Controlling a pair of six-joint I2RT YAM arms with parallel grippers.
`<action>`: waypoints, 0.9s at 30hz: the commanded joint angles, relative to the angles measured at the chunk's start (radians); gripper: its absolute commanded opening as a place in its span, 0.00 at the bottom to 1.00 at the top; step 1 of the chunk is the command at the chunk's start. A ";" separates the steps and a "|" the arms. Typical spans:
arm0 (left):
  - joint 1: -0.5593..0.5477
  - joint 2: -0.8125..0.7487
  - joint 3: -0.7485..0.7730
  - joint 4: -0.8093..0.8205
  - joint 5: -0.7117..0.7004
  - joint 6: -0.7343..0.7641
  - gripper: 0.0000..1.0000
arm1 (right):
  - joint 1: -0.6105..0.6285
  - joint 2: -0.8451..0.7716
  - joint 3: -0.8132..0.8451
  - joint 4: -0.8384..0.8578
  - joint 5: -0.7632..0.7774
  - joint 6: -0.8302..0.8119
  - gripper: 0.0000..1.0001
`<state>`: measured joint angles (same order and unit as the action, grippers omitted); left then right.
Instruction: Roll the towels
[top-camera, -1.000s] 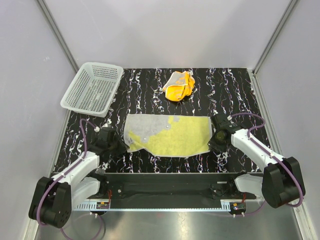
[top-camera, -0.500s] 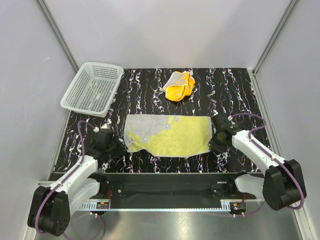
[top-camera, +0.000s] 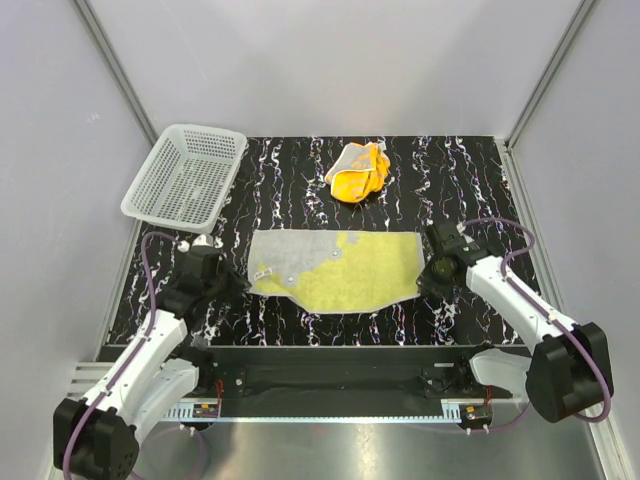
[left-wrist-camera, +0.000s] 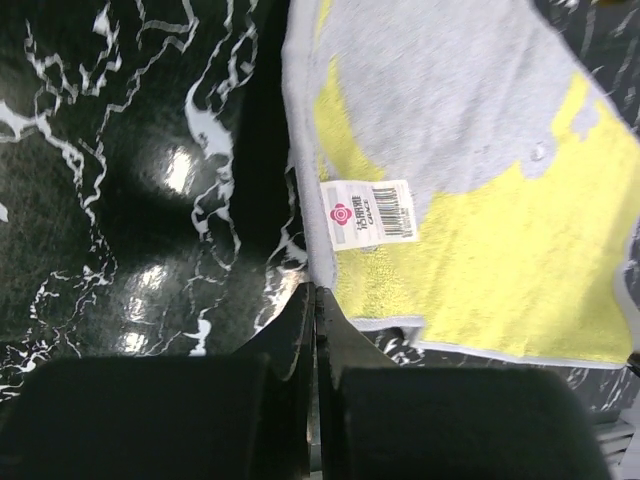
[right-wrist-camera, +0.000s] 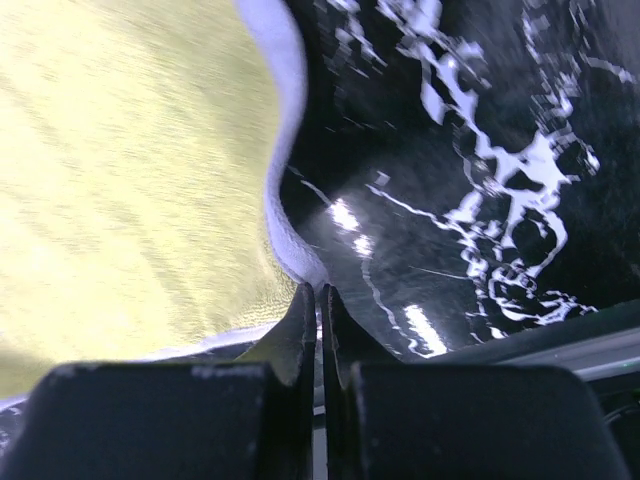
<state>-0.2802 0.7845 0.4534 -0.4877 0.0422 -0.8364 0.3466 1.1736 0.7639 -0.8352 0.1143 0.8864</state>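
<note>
The pale yellow towel (top-camera: 340, 268), with a grey patch on its left part, lies spread in the middle of the black marbled table, its near corners lifted off it. My left gripper (top-camera: 243, 287) is shut on its near-left corner; in the left wrist view the pale hem (left-wrist-camera: 312, 262) runs into the closed jaws (left-wrist-camera: 315, 292) just below a white barcode label (left-wrist-camera: 368, 213). My right gripper (top-camera: 424, 284) is shut on the near-right corner, where the hem (right-wrist-camera: 290, 250) meets the jaws (right-wrist-camera: 320, 290). The orange towel (top-camera: 358, 171) sits crumpled at the back, away from both grippers.
A white mesh basket (top-camera: 185, 177) stands at the back left corner of the table. Grey walls close in the table on three sides. The arm bases and a metal rail (top-camera: 320, 408) run along the near edge.
My left gripper has closed on the yellow towel's near-left corner, and that arm's elbow has swung outward to the left. The right gripper has kept its hold and drawn its corner slightly back.
</note>
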 joint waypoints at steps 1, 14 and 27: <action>0.003 0.004 0.115 -0.052 -0.034 0.025 0.00 | -0.004 0.050 0.129 -0.001 0.045 -0.043 0.00; 0.108 0.237 0.287 0.006 -0.005 0.102 0.00 | -0.078 0.264 0.321 0.047 0.064 -0.139 0.00; 0.130 0.542 0.467 0.139 0.001 0.132 0.00 | -0.138 0.494 0.506 0.088 0.061 -0.207 0.00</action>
<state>-0.1551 1.2793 0.8387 -0.4324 0.0307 -0.7284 0.2192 1.6253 1.2095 -0.7734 0.1486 0.7105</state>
